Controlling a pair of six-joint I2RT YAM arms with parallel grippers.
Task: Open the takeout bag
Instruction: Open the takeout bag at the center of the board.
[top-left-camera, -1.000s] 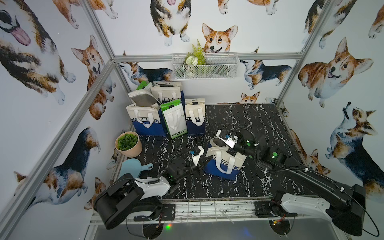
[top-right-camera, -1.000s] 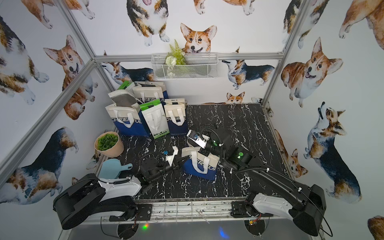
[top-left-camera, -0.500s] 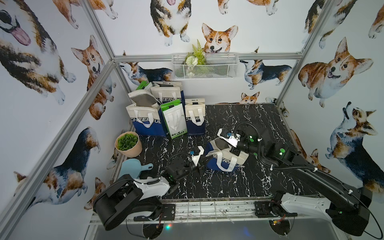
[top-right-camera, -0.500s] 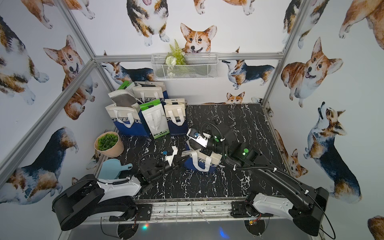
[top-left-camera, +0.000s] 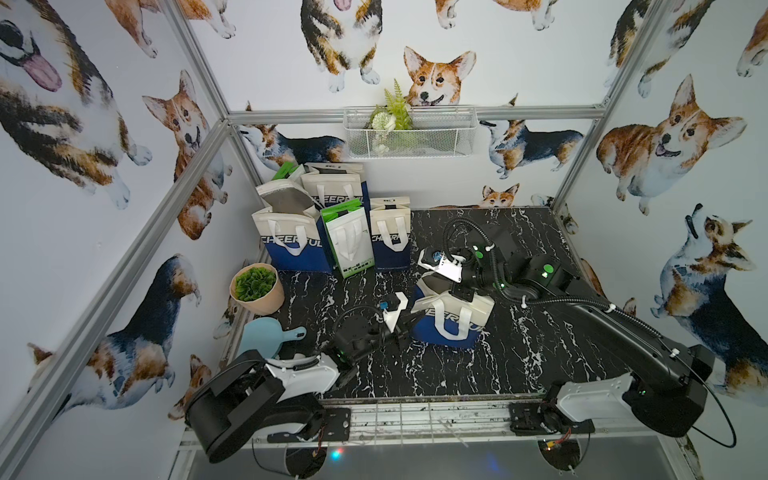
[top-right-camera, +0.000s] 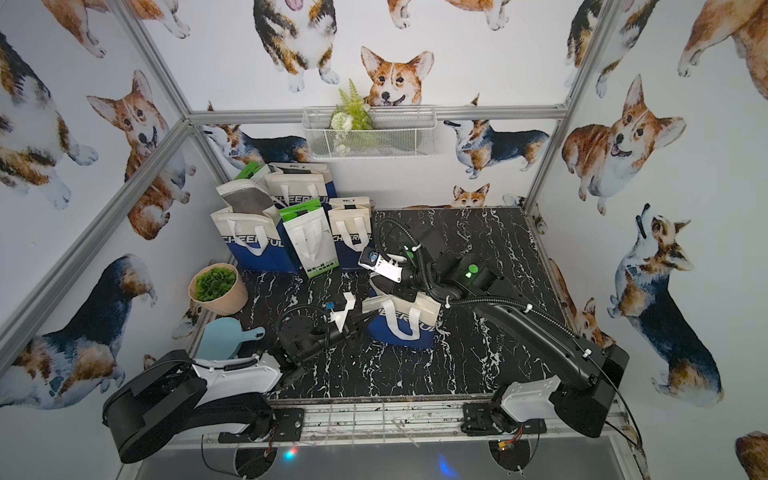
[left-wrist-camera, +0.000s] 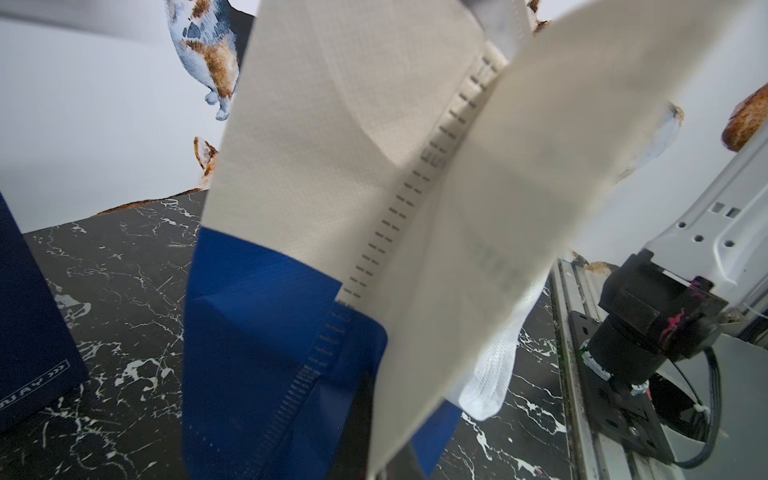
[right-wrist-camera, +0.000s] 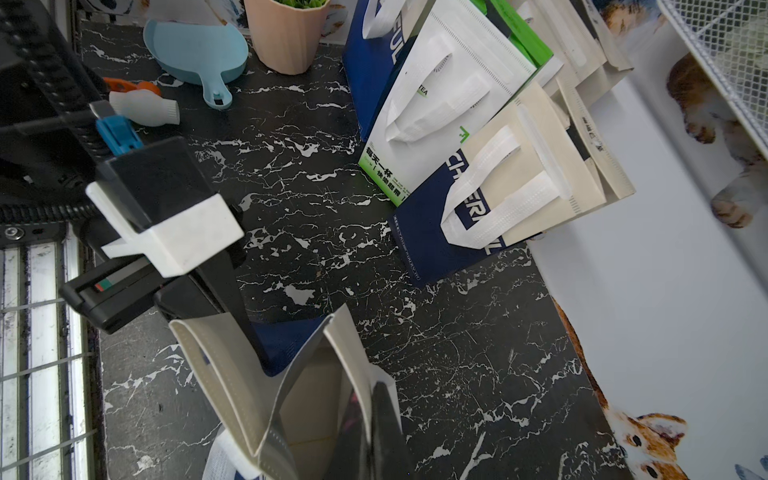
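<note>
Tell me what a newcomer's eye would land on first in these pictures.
The white-and-blue takeout bag in the middle of the marbled table draws the eye. The left gripper pinches its side, the right gripper pinches its top rim, and the mouth is partly spread. A cluster of similar bags stands at the back, and corgi wallpaper covers every wall.

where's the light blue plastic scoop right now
In both top views the light blue plastic scoop lies at the black marble table's left edge, just on the robot's side of the peach plant pot.
</note>
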